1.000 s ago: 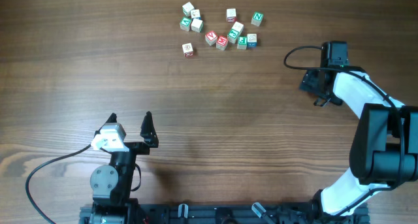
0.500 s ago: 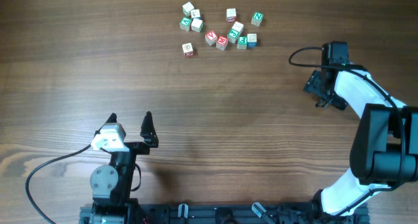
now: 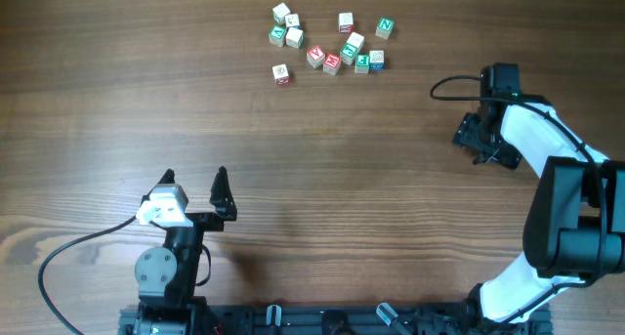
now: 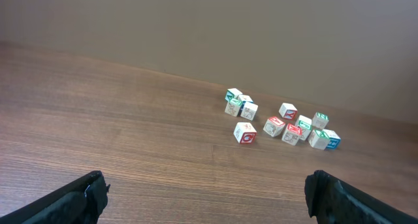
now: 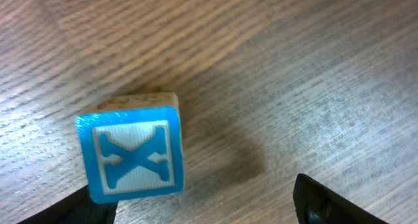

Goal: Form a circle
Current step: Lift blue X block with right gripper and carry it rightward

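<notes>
Closing here risks a skewed pinch: the right end effector (image 5: 209,204) is released, with the blue X cube (image 5: 130,155) off-centre beside one finger, well apart from the loose cubes by the table's far edge; it could twist or skid.

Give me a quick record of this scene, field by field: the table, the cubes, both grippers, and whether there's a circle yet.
table: wood-grain top
loose cubes: scattered on the side far from the arm bases, with green, red and blue marks
blue X cube: alone on the wood, between the right gripper's fingers, nearer one of them
right gripper: open, not clamped on the cube
left gripper: open, empty, far from all cubes
circle: not formed
</notes>
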`<state>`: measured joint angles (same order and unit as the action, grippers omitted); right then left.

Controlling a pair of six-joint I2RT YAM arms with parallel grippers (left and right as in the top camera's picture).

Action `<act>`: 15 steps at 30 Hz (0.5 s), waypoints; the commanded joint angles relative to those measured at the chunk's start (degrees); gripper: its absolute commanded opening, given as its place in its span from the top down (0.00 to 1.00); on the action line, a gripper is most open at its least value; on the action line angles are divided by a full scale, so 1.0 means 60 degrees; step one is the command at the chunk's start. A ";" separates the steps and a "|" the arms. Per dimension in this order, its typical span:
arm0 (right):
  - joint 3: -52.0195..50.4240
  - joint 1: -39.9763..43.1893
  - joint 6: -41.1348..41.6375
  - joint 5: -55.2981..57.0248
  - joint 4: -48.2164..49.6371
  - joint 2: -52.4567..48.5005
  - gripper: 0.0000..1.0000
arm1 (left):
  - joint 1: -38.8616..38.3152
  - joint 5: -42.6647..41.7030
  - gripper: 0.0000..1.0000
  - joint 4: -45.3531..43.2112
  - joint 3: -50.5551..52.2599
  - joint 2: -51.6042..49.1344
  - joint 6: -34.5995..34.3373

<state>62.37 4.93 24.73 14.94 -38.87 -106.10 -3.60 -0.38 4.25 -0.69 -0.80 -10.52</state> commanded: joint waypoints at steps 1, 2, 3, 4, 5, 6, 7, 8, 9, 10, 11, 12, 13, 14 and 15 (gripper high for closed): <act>-0.0153 0.0004 0.0674 0.0372 -0.0244 -0.0135 0.15 | 0.0011 -0.0146 0.00 0.0007 0.0058 0.0069 0.0186; -0.0153 0.0004 0.0801 0.0372 -0.0251 -0.0135 0.15 | 0.0011 -0.0146 0.00 0.0007 0.0058 0.0069 0.0186; -0.0153 0.0004 0.0936 0.0372 -0.0273 -0.0135 0.15 | 0.0011 -0.0146 0.00 0.0007 0.0058 0.0069 0.0186; -0.0153 0.0004 0.1086 0.0372 -0.0288 -0.0135 0.15 | 0.0011 -0.0146 0.00 0.0007 0.0058 0.0069 0.0186; -0.0153 0.0004 0.1195 0.0342 -0.0277 -0.0135 0.15 | 0.0011 -0.0146 0.00 0.0007 0.0062 0.0069 0.0186; -0.0153 0.0004 0.1184 0.0131 -0.0189 -0.0135 0.15 | 0.0011 -0.0146 0.00 0.0007 0.0058 0.0069 0.0186; -0.0153 0.0004 0.0947 -0.0492 -0.0044 -0.0135 0.15 | 0.0011 -0.0146 0.00 0.0007 0.0058 0.0069 0.0186; -0.0153 0.0004 0.0506 -0.1202 0.0066 -0.0135 0.15 | 0.0011 -0.0146 0.00 0.0007 0.0058 0.0069 0.0186; -0.0153 0.0000 0.0262 -0.1687 0.0120 -0.0135 0.14 | 0.0011 -0.0146 0.00 0.0007 0.0062 0.0069 0.0186; -0.0153 0.0004 0.0415 -0.1920 0.0117 -0.0135 0.14 | 0.0011 -0.0146 0.00 0.0007 0.0058 0.0069 0.0186; -0.0153 0.0004 0.0506 -0.1949 0.0109 -0.0135 0.14 | 0.0011 -0.0146 0.00 0.0007 0.0058 0.0069 0.0186; -0.0153 0.0004 0.0659 -0.1942 0.0109 -0.0135 0.13 | 0.0011 -0.0146 0.00 0.0007 0.0058 0.0069 0.0186; -0.0153 0.0004 0.0667 -0.1938 0.0127 -0.0135 0.14 | 0.0011 -0.0146 0.00 0.0007 0.0058 0.0069 0.0186; -0.0153 0.0004 0.0685 -0.1920 0.0160 -0.0135 0.13 | 0.0011 -0.0146 0.00 0.0007 0.0058 0.0069 0.0186; -0.0153 0.0004 0.1293 -0.1188 0.0135 -0.0135 0.13 | 0.0011 -0.0146 0.00 0.0007 0.0058 0.0069 0.0186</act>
<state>62.24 5.08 28.47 4.95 -38.20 -106.06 -3.60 -0.38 4.25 -0.69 -0.80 -10.52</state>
